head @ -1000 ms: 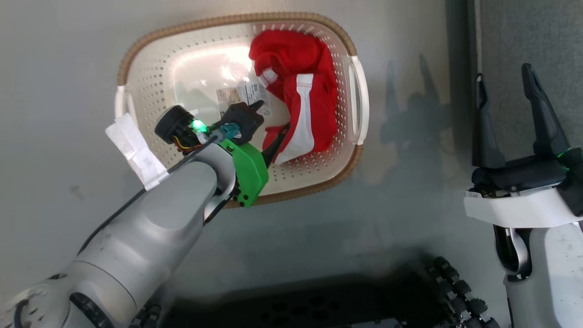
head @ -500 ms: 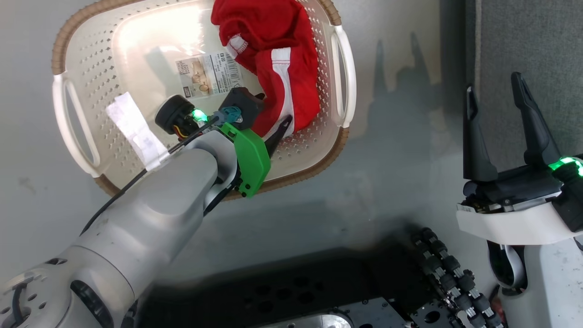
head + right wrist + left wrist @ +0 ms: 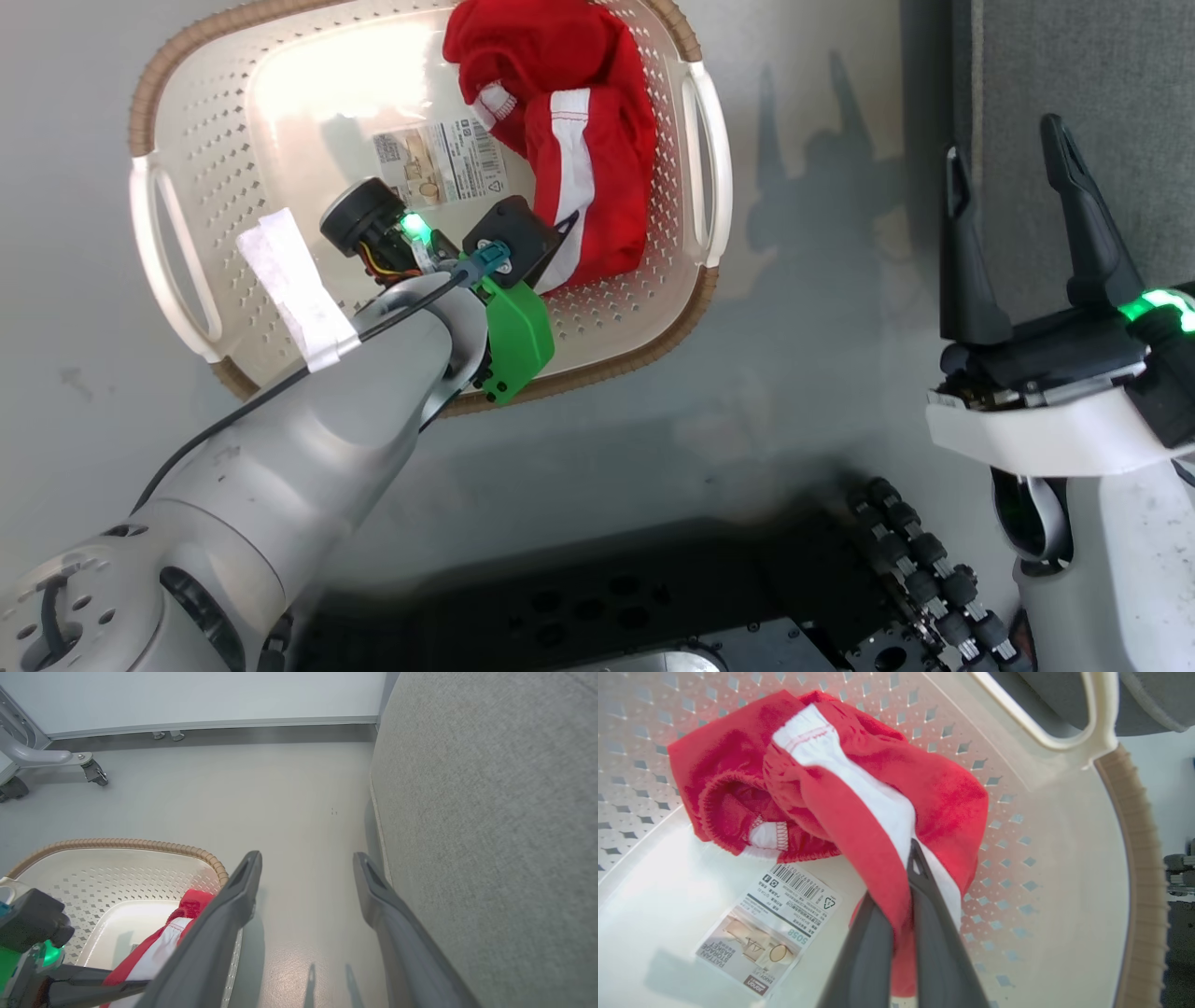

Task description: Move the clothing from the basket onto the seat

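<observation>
The red clothing (image 3: 579, 103) with a white panel lies bunched at the right end of the cream basket (image 3: 280, 140). My left gripper (image 3: 560, 233) reaches into the basket and is shut on the clothing's near edge. In the left wrist view the left gripper (image 3: 901, 877) has red fabric pinched between its dark fingers, and the rest of the clothing (image 3: 859, 779) rests on the basket's wall (image 3: 1041, 835). My right gripper (image 3: 1004, 140) stands open and empty at the right, beside the grey seat (image 3: 1074, 56). In the right wrist view the right gripper (image 3: 307, 858) hangs over the floor, between the seat (image 3: 490, 812) and the basket (image 3: 140, 843).
The basket stands on a pale grey floor (image 3: 822, 373). A paper label (image 3: 439, 163) is stuck to its bottom. White tape (image 3: 294, 289) wraps my left arm's cable. My dark base (image 3: 607, 607) is at the bottom edge. A wheeled stand leg (image 3: 56, 760) stands far off by the wall.
The left gripper's fingers have closed on the edge of the clothing. The head view shifted, so the basket now sits higher and further left in it. The right gripper stays open.
</observation>
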{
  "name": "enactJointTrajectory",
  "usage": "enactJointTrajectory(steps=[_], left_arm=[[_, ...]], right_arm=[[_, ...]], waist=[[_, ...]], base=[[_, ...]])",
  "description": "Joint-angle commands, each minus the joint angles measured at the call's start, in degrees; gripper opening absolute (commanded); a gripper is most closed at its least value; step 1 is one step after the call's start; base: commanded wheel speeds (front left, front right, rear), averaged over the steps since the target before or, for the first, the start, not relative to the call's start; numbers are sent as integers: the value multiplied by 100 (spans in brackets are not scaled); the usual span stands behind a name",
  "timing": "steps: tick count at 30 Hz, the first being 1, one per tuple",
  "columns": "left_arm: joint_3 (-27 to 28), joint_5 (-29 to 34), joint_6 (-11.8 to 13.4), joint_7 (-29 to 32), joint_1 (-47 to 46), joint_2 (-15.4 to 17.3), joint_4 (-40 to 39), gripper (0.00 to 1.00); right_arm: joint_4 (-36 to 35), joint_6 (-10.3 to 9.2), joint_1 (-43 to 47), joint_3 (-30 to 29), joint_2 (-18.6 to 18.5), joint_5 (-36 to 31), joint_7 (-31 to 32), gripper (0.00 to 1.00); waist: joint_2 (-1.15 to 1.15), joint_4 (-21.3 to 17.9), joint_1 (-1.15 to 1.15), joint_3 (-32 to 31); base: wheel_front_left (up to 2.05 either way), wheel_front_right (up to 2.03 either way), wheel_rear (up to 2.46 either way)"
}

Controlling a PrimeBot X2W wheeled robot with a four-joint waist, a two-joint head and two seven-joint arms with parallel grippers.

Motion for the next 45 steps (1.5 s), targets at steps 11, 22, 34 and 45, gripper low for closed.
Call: enactJointTrajectory(steps=[11,22,34,45], left_arm=[[962,1054,386,-85,985,177,-918,0],[2189,1872,868,-85,2673,407,-2353,0],[3076,2137,901,-87,3856,367,-3348,0],[3156,2323,792,-86,4131,393,-3841,0]], right_arm=[[652,-7,69,341,-11,-7,-1,100],[1284,-7,792,687,-12,216,-2,100],[1693,-7,1584,976,-14,393,-1,100],[1775,-7,1840,1248,-13,289,-1,100]], waist=[[0,182,0,-1859],[0,166,0,-3785],[0,63,0,-5497],[0,-68,0,-6100]], base=[[0,0,0],[0,0,0],[0,0,0],[0,0,0]])
